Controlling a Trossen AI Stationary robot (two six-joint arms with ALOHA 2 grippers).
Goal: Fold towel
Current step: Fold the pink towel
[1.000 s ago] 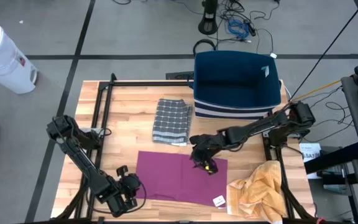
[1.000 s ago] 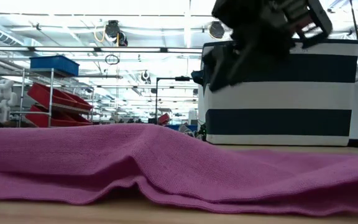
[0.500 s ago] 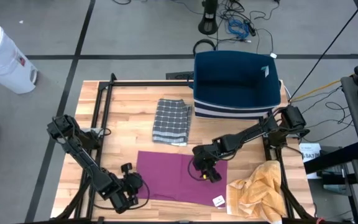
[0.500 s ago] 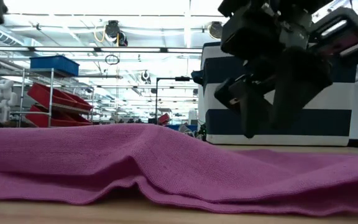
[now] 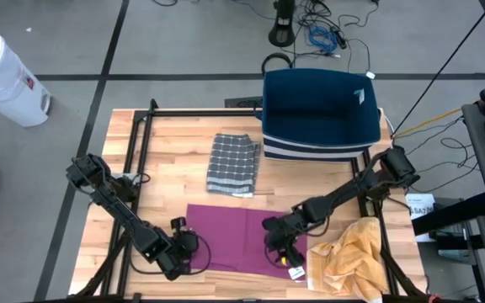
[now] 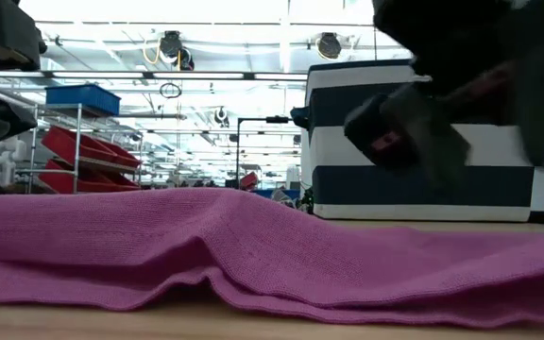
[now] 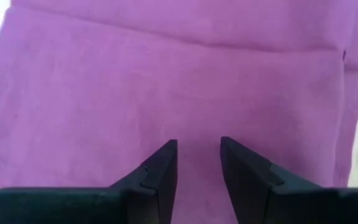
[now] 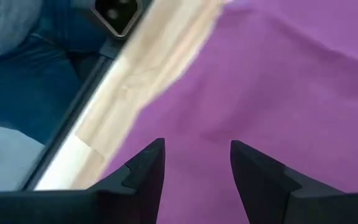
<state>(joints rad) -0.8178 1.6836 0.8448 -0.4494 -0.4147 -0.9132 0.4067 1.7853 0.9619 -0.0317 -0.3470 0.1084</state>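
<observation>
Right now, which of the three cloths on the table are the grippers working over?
The purple towel, spread flat at the front edge. The left gripper and right gripper both hang over it, open. The grey checked cloth lies folded behind; the yellow cloth is crumpled at the right.

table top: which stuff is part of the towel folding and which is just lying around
Part of the job:
- purple towel, spread flat at the table's front
- left gripper, open at the towel's left edge
- right gripper, open over its right front corner

Just lying about:
- folded grey checked cloth
- crumpled yellow cloth
- blue and white striped bin
</observation>
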